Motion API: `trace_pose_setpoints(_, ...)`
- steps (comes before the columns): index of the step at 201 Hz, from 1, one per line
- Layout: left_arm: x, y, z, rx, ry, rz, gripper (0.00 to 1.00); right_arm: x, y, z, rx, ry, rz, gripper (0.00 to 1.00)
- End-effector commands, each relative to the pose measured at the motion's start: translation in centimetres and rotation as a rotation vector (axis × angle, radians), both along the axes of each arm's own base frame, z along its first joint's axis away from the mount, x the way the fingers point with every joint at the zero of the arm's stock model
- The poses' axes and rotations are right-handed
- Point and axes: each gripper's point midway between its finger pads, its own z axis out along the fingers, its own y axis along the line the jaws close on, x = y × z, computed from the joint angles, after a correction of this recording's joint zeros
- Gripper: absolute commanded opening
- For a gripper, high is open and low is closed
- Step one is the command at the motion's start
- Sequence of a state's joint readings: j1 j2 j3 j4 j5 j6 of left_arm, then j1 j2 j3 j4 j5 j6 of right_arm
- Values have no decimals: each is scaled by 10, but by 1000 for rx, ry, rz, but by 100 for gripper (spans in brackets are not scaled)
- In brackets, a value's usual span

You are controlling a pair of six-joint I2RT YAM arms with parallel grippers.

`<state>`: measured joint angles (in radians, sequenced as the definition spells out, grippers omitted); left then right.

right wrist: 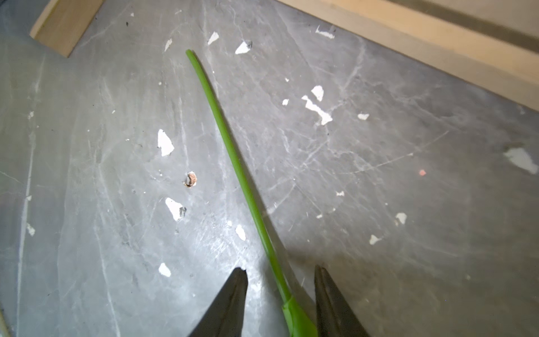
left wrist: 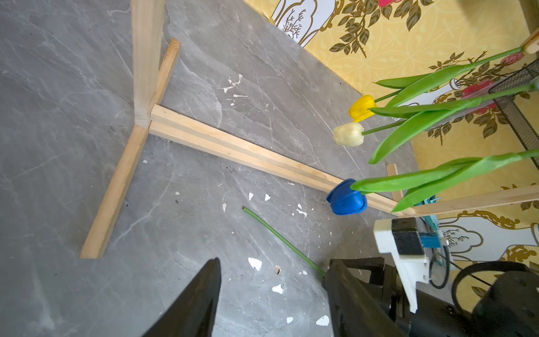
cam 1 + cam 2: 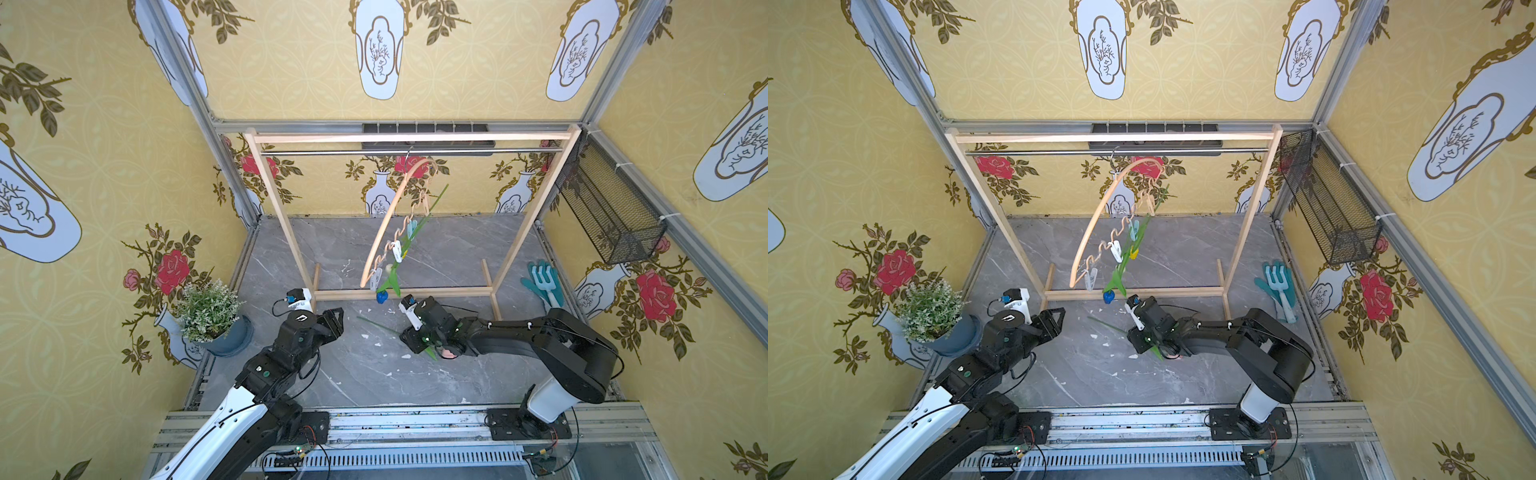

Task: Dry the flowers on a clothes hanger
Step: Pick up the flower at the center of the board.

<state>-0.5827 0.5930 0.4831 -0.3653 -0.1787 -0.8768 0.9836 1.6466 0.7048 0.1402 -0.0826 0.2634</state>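
Right wrist view: right claw (image 1: pixel 280 268) is open, jaws straddling the thin green stem (image 1: pixel 242 181) of the fourth artificial tulip but not pinching it. The stem lies flat mid-bench on the grey marble-look bench (image 1: pixel 408 175), on the arms' side of the base bar (image 2: pixel 248 148) of the tall light-wood rack (image 3: pixel 415 137). Its pink head (image 3: pixel 448 353) peeks out under the right arm. Handling guess: very light and bendy, and thin and smooth enough to roll in the jaws. Grab bare stem just above the leaf joint, not leaf or head. Left claw (image 2: pixel 274 261) is open, empty, over the bench's left half. The arched light-wood clothes hanger (image 3: pixel 384 226) hangs from the rack's metal rail, one end turned toward the arms. Yellow tulip (image 2: pixel 361 108), white tulip (image 2: pixel 348 134) and blue tulip (image 2: pixel 347 198) hang head-down from it. The lowest white clothespin (image 3: pixel 375 279) looks free. In the way: the blue head and leaves beside that pin, the base bar, and a hanger that will likely swing. Bushy potted plant (image 3: pixel 208 311) at the left edge and teal gloves with hand fork (image 3: pixel 542 282) at the right edge are well clear.
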Motion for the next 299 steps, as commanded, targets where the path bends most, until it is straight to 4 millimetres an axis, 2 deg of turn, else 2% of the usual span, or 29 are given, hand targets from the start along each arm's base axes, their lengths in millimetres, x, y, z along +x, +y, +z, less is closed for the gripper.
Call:
trace_pose_setpoints(1,6,-5,7,-27,-30,-6,61,3,6,-2,-31,-54,25,37)
trace_pose_setpoints(17,7,-6,8,-24,-37,-7,61,-1,10,-5,-58,-62,51,35)
trace_pose_setpoints(32,8,-6,9,-20,-43,-5,60,-3,13,-9,-81,-63,66,25)
trace_pose_setpoints(57,9,-6,12,-22,-52,-5,60,-3,16,-14,-109,-62,79,22)
trace_pose_setpoints(68,9,-6,12,-24,-52,-5,60,-3,16,-13,-110,-63,81,20)
trace_pose_setpoints(79,10,-7,10,-25,-48,-8,60,-2,16,-12,-112,-68,81,13)
trace_pose_setpoints(132,12,-12,9,-36,-41,-17,59,-2,19,-8,-118,-116,147,9)
trace_pose_setpoints(145,12,-12,9,-38,-44,-16,59,-2,21,-4,-113,-132,168,2)
trace_pose_setpoints(186,11,-12,10,-58,-48,-15,61,-12,39,19,-62,-180,232,0)
trace_pose_setpoints(208,11,-16,12,-90,-63,-30,62,-20,53,39,-10,-206,256,0)
trace_pose_setpoints(267,8,-54,23,-261,-133,-199,61,-25,79,107,210,-239,228,0)
trace_pose_setpoints(299,6,-71,23,-288,-117,-278,58,-25,86,130,294,-243,214,0)
